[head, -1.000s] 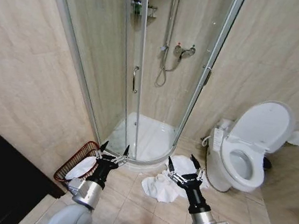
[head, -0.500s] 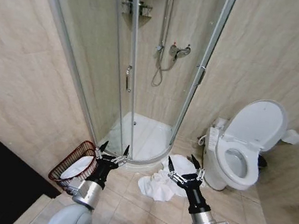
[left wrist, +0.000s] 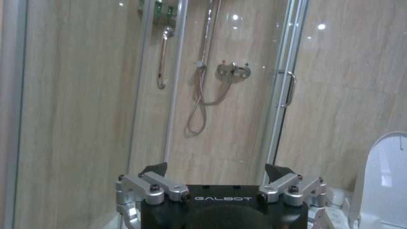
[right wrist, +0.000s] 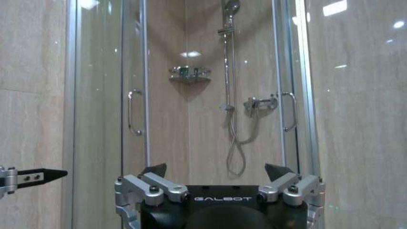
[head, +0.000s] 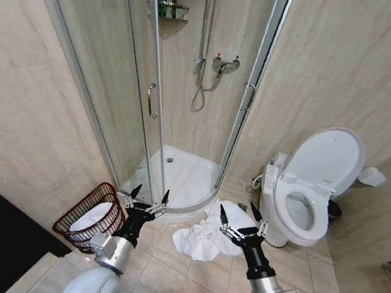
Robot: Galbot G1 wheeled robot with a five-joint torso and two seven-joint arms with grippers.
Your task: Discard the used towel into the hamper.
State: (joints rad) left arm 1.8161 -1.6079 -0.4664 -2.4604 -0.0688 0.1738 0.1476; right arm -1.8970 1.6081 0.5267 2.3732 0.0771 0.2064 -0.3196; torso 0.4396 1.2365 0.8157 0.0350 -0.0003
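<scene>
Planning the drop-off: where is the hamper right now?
In the head view, the hamper stands on the floor at the robot's left, against the wall beside the shower, just left of the left claw.

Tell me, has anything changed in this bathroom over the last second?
The camera view shifted, so the robot turned or drove; nothing in the room moved itself. The towel lies on the floor, the hamper by the shower. Left tool and right tool stay open, empty.

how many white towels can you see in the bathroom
2: one towel crumpled on the floor tiles between shower and toilet; another white cloth already inside the hamper. More may be hidden beneath.
</scene>
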